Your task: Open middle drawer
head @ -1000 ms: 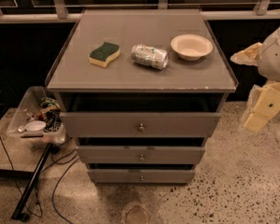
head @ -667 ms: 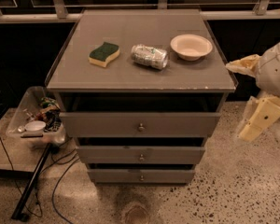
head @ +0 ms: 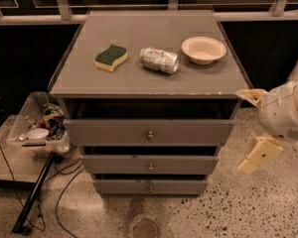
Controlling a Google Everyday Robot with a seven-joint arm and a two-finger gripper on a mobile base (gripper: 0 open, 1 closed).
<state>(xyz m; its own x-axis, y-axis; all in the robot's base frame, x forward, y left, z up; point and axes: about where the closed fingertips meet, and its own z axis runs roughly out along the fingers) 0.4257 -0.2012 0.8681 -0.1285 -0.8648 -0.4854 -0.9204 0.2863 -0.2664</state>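
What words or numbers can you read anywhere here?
Nothing can be read here.
Crushed can on the cabinet top: print too blurred to read.
Middle drawer: no label.
Gripper, open, right of the cabinet: no markings.

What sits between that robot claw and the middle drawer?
Nothing in the camera view: only bare floor separates the gripper, hanging right of the cabinet, from the middle drawer.
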